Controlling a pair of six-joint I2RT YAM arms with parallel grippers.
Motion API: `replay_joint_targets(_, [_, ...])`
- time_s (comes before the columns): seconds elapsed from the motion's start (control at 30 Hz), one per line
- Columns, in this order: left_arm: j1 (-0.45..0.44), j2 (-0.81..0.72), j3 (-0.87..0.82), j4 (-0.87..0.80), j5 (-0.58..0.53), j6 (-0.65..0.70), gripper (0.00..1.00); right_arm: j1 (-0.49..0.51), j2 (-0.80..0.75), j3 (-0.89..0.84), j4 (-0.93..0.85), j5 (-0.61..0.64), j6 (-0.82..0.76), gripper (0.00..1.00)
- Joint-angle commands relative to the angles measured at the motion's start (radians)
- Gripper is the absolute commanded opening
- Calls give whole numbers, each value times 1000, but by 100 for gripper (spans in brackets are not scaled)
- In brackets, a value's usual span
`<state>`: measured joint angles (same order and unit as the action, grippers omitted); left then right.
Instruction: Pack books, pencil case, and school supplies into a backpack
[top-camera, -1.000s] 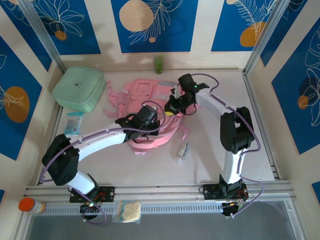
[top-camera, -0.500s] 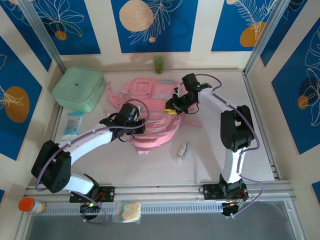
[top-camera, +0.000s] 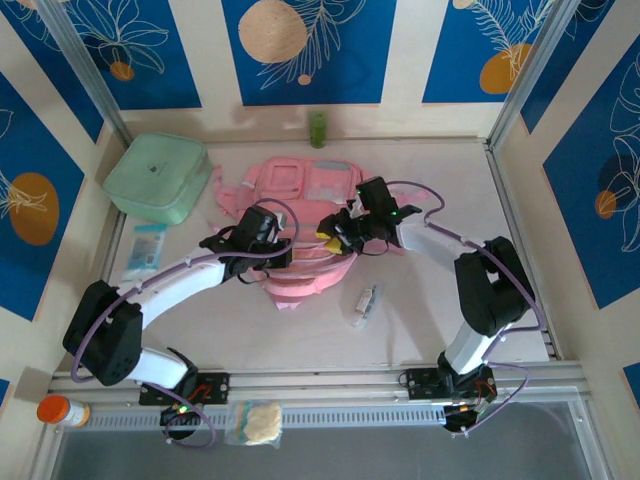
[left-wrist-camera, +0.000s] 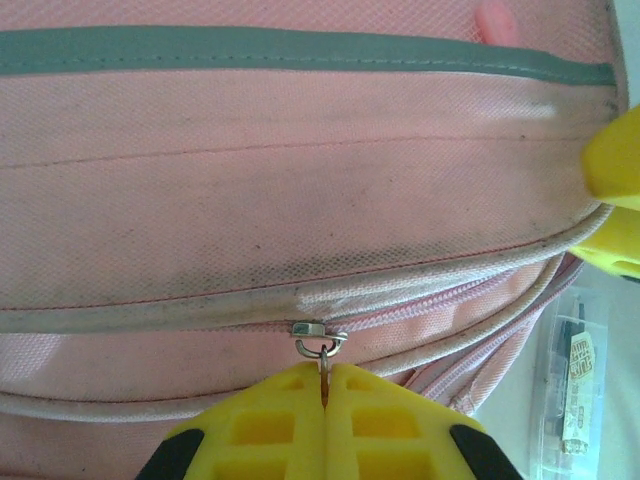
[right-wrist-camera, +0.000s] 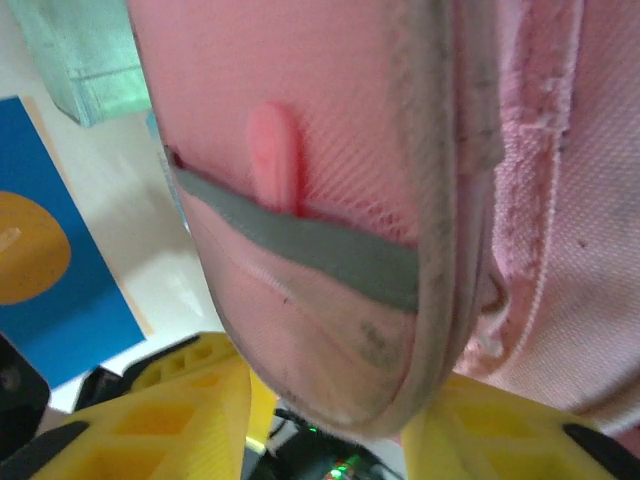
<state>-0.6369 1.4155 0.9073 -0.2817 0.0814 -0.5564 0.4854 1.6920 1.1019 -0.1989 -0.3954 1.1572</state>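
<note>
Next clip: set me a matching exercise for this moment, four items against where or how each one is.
Items
1. left pincer
2. right pincer
3. green bottle
4. mint-green box

Place or state
A. in the far left corner of the table
B. shut on the zipper pull of the backpack
C. upright at the table's far edge
D. open, astride the backpack's edge

Pairs: 1-B, 2-D, 3-C, 4-A
</note>
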Motion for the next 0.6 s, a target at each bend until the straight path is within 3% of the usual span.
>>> replay_joint_targets(0.0, [-1, -9, 40, -64, 37, 27, 0, 17, 49, 55, 67, 27, 54, 36])
replay_joint_targets(0.17, [-5, -43, 36, -103, 45, 21, 0, 37, 104, 166, -38, 55, -54, 13])
replay_joint_targets(0.3, [-64, -75, 24, -122, 32, -12, 0, 16, 119, 217, -134, 31, -195, 2])
replay_joint_targets(0.43, [-135, -74, 37, -120, 3, -42, 0, -52, 107, 264, -270, 63, -342, 0])
replay_joint_targets(0.57, [-144, -32, 53, -164, -61, -21, 0, -161, 126, 284, -304, 0, -396, 0])
